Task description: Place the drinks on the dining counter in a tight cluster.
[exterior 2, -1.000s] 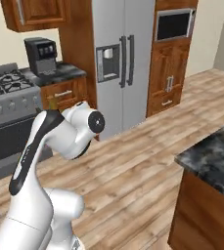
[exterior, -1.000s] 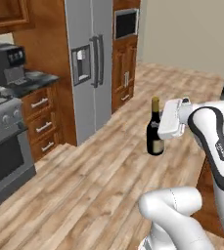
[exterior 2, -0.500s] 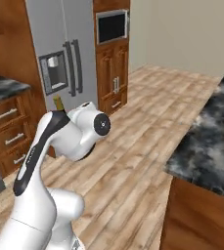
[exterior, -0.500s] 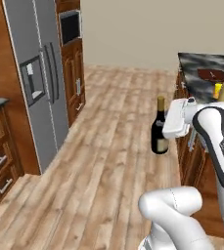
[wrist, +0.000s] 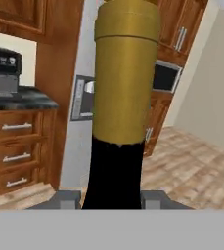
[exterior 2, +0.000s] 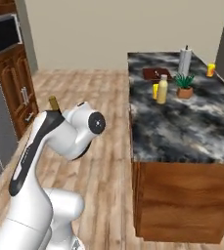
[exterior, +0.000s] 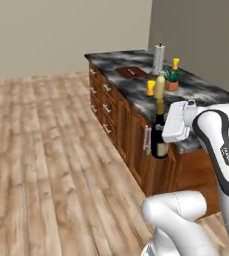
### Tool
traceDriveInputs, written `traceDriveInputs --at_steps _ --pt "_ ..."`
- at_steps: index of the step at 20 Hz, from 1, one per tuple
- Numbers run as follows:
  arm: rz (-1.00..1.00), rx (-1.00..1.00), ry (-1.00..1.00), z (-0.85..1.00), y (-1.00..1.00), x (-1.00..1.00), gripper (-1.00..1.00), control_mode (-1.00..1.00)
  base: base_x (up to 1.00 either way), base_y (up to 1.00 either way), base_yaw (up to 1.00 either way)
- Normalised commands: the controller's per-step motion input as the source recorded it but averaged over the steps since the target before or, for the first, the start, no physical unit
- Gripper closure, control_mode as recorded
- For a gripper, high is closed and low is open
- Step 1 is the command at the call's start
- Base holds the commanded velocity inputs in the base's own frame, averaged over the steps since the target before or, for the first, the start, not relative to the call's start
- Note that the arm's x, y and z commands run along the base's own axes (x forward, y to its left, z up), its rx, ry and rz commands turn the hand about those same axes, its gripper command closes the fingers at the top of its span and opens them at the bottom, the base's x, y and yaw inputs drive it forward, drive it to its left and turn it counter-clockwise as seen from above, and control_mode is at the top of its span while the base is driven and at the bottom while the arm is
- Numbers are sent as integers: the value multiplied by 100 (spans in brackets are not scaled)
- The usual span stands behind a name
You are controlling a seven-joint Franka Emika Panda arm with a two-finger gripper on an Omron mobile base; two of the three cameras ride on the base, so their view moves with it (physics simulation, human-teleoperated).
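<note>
Glossy marbled stone dining counter (exterior 2: 182, 122), wooden drawers (exterior: 108, 107)

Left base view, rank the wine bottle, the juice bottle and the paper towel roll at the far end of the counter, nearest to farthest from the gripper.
1. Wine bottle, held in the gripper, in front of the counter's near corner.
2. Juice bottle, mid-counter, beside a small yellow cup.
3. Paper towel roll, at the counter's far end.
</note>
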Motion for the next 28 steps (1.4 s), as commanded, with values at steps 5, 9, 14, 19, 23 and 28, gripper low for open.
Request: traceDriveInputs --at_steps 5,9,14,19,23,28 --pt "0 0 0 0 0 0 100 100 67 56 -83" --pt "0 0 0 0 0 0 100 100 87 69 -77" --pt "0 0 0 0 0 0 100 100 99 90 -65" --pt "0 0 0 0 0 0 100 100 26 86 -64" --pt "0 0 0 0 0 0 100 100 -5 66 -75" --pt "0 0 0 0 0 0 100 100 27 94 -54"
